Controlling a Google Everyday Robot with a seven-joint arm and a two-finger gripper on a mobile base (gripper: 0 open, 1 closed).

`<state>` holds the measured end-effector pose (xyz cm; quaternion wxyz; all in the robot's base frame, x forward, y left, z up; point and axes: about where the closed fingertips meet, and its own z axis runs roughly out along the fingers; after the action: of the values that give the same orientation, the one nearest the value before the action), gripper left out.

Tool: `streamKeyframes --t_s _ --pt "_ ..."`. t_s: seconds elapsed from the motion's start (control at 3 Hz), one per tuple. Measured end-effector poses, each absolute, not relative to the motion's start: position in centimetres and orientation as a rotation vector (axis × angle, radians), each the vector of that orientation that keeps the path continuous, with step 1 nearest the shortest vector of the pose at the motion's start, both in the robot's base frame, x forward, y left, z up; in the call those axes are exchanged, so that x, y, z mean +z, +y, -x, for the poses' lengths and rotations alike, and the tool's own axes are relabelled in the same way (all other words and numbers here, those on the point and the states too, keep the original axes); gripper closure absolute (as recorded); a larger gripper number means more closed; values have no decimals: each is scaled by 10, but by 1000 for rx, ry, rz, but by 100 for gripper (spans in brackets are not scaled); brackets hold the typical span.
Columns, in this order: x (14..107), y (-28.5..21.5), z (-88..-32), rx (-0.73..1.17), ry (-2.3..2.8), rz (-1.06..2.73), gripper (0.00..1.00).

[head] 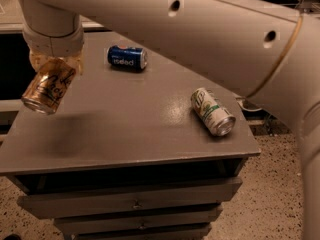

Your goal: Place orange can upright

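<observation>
The orange can (47,86) hangs tilted in the air over the left edge of the grey table (130,129), its silver end pointing down and to the left. My gripper (55,66) comes down from the white arm at the upper left and is shut on the can's upper part. The can touches nothing else.
A blue Pepsi can (127,57) lies on its side at the back of the table. A green-and-white can (212,111) lies on its side near the right edge. My large white arm (210,29) spans the top of the view. Drawers (130,204) sit below the tabletop.
</observation>
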<state>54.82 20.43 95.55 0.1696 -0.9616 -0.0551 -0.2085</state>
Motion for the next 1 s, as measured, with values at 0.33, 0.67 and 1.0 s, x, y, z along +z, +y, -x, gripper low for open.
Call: streamKeyframes --t_s 0.33,0.67,1.0 --pt "971 200 -571 -948 -396 2667 100" --pt "981 190 -611 -1152 -538 2554 100" --pt "999 206 -621 -1242 -605 2431 100"
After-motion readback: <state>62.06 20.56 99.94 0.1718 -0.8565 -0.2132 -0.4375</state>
